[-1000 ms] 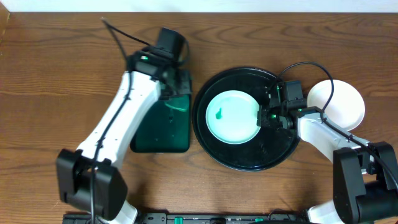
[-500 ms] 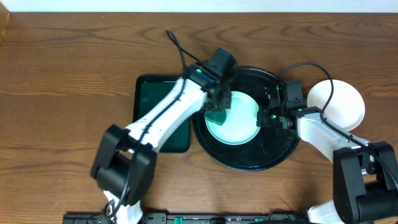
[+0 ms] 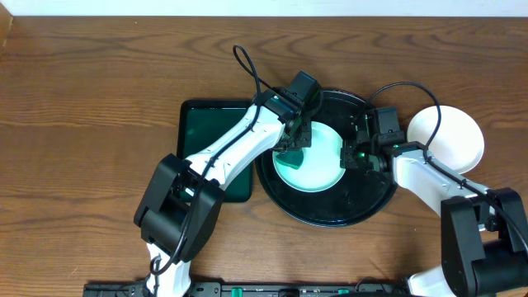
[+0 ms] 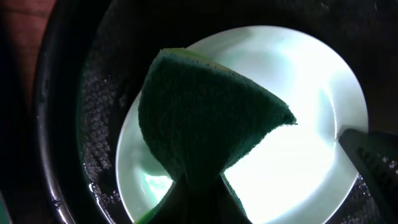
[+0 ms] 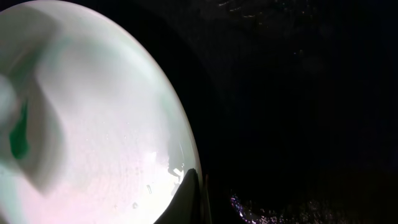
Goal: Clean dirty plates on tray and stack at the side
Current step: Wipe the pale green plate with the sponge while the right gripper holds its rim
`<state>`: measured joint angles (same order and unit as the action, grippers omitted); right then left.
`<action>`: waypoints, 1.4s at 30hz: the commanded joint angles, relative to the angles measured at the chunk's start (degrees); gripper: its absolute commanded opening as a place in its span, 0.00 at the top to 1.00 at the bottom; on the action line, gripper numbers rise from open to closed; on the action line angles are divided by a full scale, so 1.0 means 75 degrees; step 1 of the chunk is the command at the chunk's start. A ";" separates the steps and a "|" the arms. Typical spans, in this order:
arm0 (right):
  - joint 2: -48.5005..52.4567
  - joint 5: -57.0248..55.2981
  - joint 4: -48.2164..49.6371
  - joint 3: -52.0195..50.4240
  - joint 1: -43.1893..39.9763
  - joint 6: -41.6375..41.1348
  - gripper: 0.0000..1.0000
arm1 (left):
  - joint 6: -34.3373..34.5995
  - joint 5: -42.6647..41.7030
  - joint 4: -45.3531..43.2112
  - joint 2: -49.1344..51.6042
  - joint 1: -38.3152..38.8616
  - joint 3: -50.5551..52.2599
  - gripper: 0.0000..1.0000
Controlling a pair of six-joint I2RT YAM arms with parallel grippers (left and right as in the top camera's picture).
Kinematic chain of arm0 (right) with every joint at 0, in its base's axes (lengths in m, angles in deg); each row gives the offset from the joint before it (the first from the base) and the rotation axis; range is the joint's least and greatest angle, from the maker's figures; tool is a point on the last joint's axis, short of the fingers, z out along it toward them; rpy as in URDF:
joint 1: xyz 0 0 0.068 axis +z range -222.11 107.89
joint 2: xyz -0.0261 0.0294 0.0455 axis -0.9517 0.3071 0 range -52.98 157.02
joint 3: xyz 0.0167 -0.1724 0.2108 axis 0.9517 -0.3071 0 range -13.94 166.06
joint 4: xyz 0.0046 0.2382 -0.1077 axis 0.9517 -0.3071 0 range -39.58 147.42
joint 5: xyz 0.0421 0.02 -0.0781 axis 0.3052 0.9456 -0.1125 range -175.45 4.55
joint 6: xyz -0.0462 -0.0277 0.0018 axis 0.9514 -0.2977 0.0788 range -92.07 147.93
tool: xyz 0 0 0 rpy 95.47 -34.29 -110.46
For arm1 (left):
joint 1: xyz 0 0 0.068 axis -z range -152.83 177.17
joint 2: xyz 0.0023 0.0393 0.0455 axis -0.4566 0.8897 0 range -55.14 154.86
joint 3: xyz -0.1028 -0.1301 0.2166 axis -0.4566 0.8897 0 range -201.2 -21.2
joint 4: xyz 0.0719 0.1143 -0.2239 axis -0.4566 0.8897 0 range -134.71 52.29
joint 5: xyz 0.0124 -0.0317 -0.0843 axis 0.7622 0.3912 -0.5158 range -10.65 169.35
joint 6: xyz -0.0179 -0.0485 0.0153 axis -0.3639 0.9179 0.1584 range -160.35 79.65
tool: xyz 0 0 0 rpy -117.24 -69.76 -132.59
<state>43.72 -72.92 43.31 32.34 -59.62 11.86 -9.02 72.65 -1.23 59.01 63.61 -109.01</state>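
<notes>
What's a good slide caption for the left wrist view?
Left claw holds a green sponge over the white plate in the black tray, right claw gripping its rim.

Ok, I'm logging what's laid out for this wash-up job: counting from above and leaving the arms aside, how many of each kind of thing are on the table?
White plates: 2
Trays: 2, the round black tray and the rectangular green tray
Green sponge: 1
Total: 5
</notes>
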 commanded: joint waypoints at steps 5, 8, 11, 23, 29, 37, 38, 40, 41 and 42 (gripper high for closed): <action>0.0058 -0.0294 -0.0003 -0.0029 0.0149 0.0064 0.99 | 0.0070 0.0440 -0.0032 0.0085 -0.0026 -0.0152 0.93; 0.0058 -0.0294 -0.0003 -0.0029 0.0149 0.0064 0.99 | 0.0070 0.0443 -0.0079 0.0184 -0.0026 -0.0149 0.93; 0.0058 -0.0291 -0.0003 -0.0029 0.0149 0.0064 0.99 | 0.0073 0.0440 -0.0137 0.0303 -0.0017 -0.0108 0.93; 0.0058 -0.0291 -0.0006 -0.0029 0.0149 0.0064 0.99 | 0.0096 0.0405 -0.0271 0.1233 0.0061 -0.0058 0.93; 0.0058 -0.0291 -0.0003 -0.0029 0.0149 0.0064 0.99 | 0.0093 -0.0335 -0.0274 0.1614 0.0219 -0.0058 0.93; 0.0058 -0.0291 -0.0003 -0.0029 0.0149 0.0064 0.99 | -0.0085 -0.2250 -0.0504 0.1504 0.0230 -0.0067 0.93; 0.0058 -0.0291 -0.0003 -0.0029 0.0149 0.0061 0.99 | -0.0087 -0.2460 -0.0560 0.1483 0.0230 -0.0076 0.93; 0.0058 -0.0291 -0.0003 -0.0029 0.0149 0.0064 0.99 | -0.0082 -0.2795 -0.0638 0.1402 0.0230 -0.0085 0.93; 0.0058 -0.0291 -0.0003 -0.0029 0.0149 0.0064 0.99 | -0.0082 -0.2938 -0.0676 0.1355 0.0230 -0.0085 0.93; 0.0058 -0.0291 -0.0003 -0.0029 0.0149 0.0064 0.99 | -0.0082 -0.3054 -0.0699 0.1282 0.0230 -0.0085 0.93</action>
<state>43.72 -74.18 43.38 32.34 -59.12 11.86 -8.91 61.26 -6.17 67.03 63.72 -110.54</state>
